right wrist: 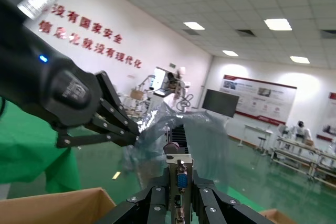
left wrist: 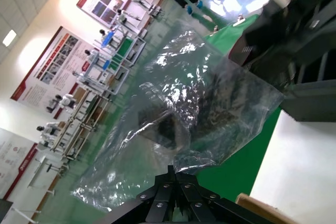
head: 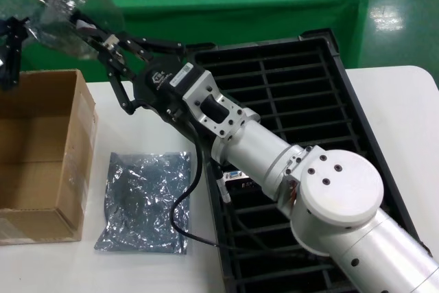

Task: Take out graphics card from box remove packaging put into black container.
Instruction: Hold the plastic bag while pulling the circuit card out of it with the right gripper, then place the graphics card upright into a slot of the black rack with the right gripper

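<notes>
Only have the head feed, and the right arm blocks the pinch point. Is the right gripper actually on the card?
Observer: Yes. The right wrist view shows the right gripper shut on the bracket end of the graphics card, blue port facing the camera.
Operator: Bag off it?
Observer: Seemingly not fully. In the left wrist view the left gripper pinches the edge of the packaging, and a dark board shape shows inside.

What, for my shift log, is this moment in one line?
stage: unbagging | left gripper: jaws shut on bag, held aloft | right gripper: jaws shut on card bracket
</notes>
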Action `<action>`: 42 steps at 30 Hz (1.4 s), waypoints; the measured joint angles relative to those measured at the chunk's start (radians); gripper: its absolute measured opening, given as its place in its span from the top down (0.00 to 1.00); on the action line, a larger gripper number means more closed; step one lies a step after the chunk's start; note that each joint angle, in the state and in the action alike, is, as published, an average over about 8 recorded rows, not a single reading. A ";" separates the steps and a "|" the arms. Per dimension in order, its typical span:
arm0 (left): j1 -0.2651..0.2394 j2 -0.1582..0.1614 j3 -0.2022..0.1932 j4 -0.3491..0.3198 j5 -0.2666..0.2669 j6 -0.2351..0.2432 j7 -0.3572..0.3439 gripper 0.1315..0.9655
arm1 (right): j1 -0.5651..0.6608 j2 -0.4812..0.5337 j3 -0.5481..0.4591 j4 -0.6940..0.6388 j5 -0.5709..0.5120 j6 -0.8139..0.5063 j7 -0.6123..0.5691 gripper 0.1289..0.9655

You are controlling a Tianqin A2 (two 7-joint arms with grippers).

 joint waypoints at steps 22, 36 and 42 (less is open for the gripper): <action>-0.133 -0.036 -0.043 0.430 -0.666 -0.075 0.390 0.99 | 0.173 0.207 0.026 0.318 -0.938 -0.384 0.870 0.91; -0.241 -0.014 -0.054 0.700 -0.971 0.038 0.370 0.99 | 0.096 0.152 0.339 0.455 -1.411 -0.639 1.039 0.91; -0.257 -0.005 -0.051 0.751 -1.082 0.088 0.243 0.99 | 0.062 0.116 0.411 0.466 -1.459 -0.653 1.015 0.91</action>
